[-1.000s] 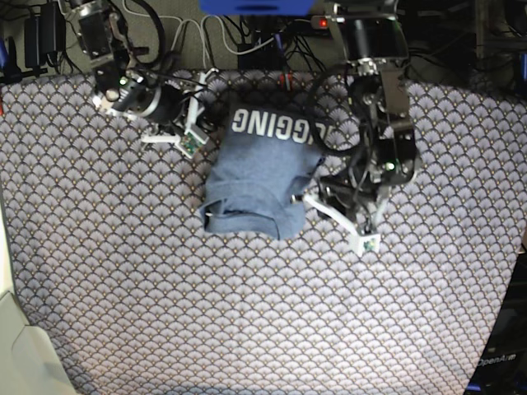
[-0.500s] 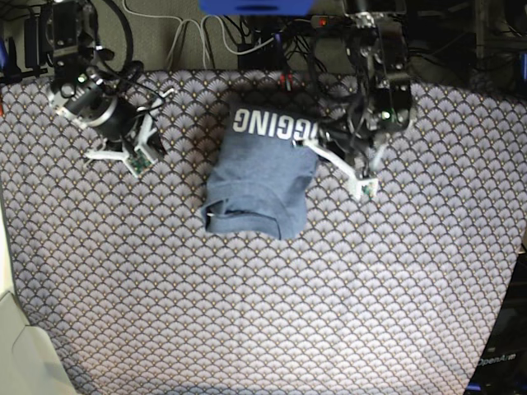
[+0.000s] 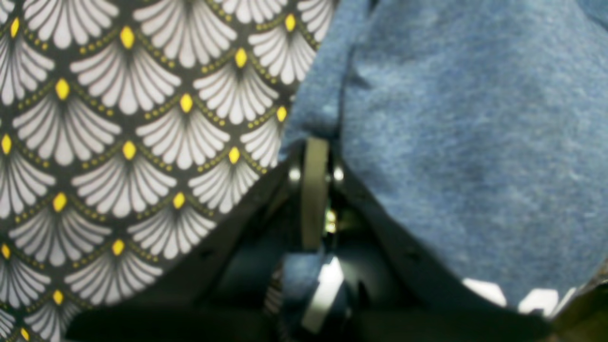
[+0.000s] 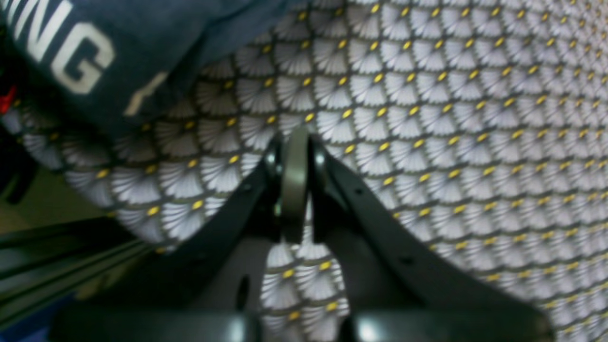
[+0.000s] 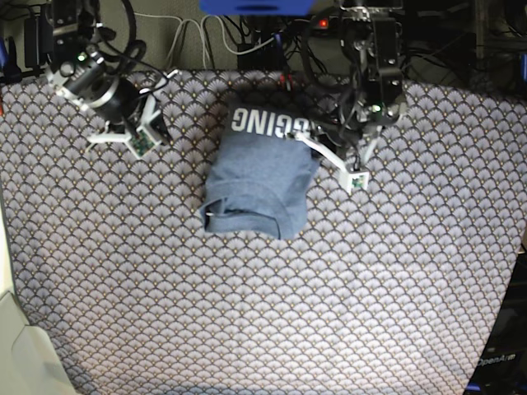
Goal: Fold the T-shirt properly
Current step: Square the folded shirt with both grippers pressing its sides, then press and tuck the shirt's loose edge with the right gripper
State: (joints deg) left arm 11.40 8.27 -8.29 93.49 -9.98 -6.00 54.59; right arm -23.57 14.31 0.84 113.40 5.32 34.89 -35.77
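Base view shows us the folded T-shirt [image 5: 257, 177], soft and limp; we'd pinch doubled edges. Both the left gripper [image 5: 329, 156] and the right gripper [image 5: 132, 136] are clenched, empty.

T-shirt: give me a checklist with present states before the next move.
1. T-shirt folded into a compact bundle: ok.
2. Lettering on top at the far end: ok.
3. Near hem flat: not ok, a fold gapes there.
4. Left gripper shut, empty beside the shirt's edge: ok.
5. Right gripper shut, empty, over the tablecloth: ok.
6. Layers underneath even: cannot tell.
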